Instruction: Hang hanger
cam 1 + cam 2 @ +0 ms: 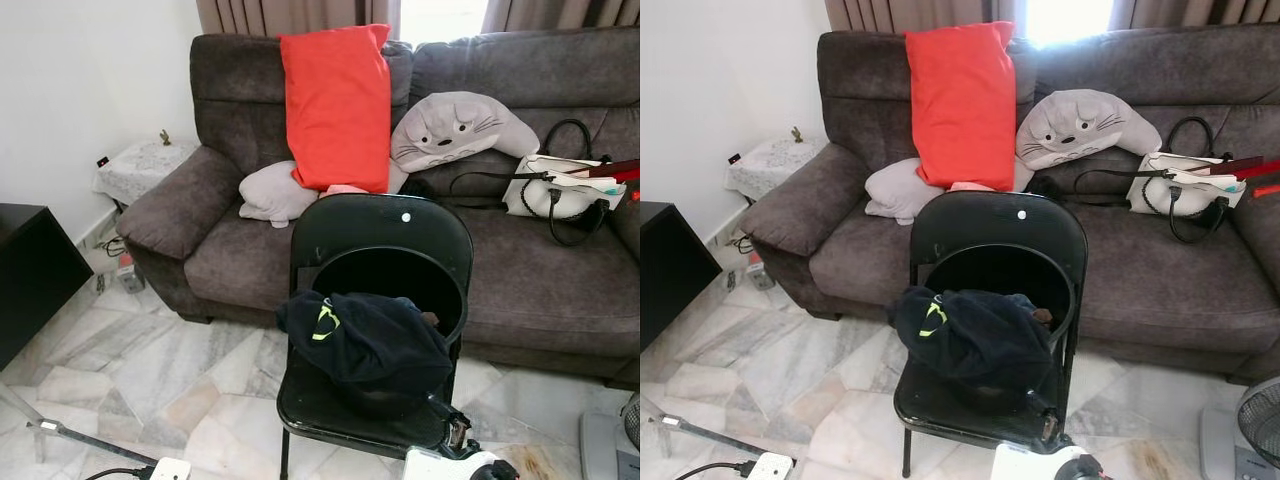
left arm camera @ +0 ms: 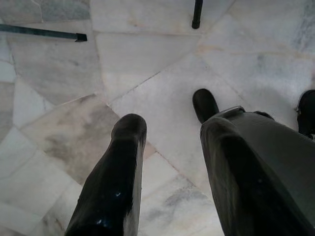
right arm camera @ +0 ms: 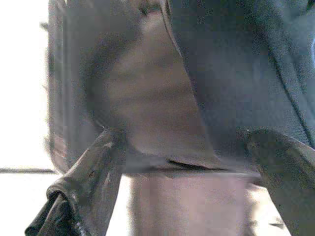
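A: Where does the job stand?

B: Barely begun, I judge; a dark garment [image 1: 365, 338] with a yellow-green mark lies heaped in and over the rim of a black tub on the seat of the black folding chair [image 1: 380, 235] in the lower middle of the head views; nothing is lifted or hung.

A: And the hanger itself?

B: I cannot make one out; it may be buried in that heap, but the folds hide it; nor do I see any rail or hook to hang it on; behind the chair there is just the grey sofa [image 1: 560, 260] with its red pillow [image 1: 338, 105].

A: The grippers?

B: The right gripper [image 3: 182, 167] sits close against the chair's front edge, dark cloth above it; its fingers are spread apart with nothing gripped between them; the left gripper [image 2: 170, 162] points down at the marble floor [image 2: 147, 64], its fingers apart too and empty.

A: So what is left?

B: Nearly everything, in my view: finding the hanger, gripping it, carrying it to a hanging place.
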Robot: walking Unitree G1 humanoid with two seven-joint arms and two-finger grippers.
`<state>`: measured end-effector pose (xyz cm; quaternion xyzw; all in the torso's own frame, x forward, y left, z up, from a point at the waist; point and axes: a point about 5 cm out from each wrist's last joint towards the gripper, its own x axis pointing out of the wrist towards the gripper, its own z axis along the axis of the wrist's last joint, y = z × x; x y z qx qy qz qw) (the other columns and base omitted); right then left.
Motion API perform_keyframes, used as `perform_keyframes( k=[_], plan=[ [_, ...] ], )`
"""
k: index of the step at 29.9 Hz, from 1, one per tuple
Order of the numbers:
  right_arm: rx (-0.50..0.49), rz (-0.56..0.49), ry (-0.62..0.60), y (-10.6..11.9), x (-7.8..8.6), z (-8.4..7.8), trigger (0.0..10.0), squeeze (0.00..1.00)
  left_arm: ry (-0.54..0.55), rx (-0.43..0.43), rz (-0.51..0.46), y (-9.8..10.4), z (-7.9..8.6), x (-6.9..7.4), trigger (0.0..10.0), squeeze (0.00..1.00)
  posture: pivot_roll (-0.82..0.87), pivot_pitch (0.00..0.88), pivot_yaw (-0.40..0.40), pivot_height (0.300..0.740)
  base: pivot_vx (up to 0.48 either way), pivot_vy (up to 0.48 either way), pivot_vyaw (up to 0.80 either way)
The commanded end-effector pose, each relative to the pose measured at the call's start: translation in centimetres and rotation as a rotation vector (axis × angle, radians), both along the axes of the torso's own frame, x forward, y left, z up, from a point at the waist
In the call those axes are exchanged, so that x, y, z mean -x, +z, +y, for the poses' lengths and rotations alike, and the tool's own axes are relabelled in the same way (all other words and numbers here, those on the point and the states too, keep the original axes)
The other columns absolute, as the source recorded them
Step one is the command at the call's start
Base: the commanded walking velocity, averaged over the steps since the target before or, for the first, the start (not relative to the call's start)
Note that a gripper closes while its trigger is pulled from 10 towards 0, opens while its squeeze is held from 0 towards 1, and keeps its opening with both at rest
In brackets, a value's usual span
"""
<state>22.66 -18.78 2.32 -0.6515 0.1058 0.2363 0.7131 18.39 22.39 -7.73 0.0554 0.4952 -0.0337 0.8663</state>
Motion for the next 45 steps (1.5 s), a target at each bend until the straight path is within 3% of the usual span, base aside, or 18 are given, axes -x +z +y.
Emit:
perform_keyframes(
  k=[1,12,22,34,38,45],
  plan=[
    [0.075,-0.091,-0.007,-0.4,-0.5,-0.6,10.0,0.00,0.017,-0.007,0.006,-0.1,0.4,0.3,10.0,0.00,-0.13,0.000,0.100,0.740,0.000,0.000,0.00],
    [0.123,-0.290,0.104,-1.2,-1.6,0.1,10.0,0.00,0.024,0.000,0.003,-0.1,0.2,0.4,10.0,0.00,-0.13,0.000,0.089,0.740,0.000,0.000,0.00],
    [0.098,-0.350,0.194,-1.6,-1.6,1.2,10.0,0.00,0.033,0.003,0.001,-0.2,0.2,0.5,10.0,0.00,-0.13,0.000,0.084,0.740,0.000,0.000,0.00],
    [0.202,-0.425,0.219,-2.6,-1.6,-0.1,10.0,0.00,0.033,0.011,-0.001,-0.3,0.1,0.6,10.0,0.00,-0.13,0.000,0.081,0.740,0.000,0.000,0.00],
    [0.236,-0.509,0.246,-1.8,-2.6,-0.4,10.0,0.00,0.040,0.011,-0.006,-0.2,0.1,0.5,10.0,0.00,-0.12,0.000,0.087,0.740,0.000,0.000,0.00],
    [0.253,-0.539,0.258,-1.5,-3.4,-0.5,10.0,0.00,0.044,0.010,-0.008,-0.2,0.2,0.4,10.0,0.00,-0.11,0.000,0.093,0.740,0.000,0.000,0.00]
  ],
)
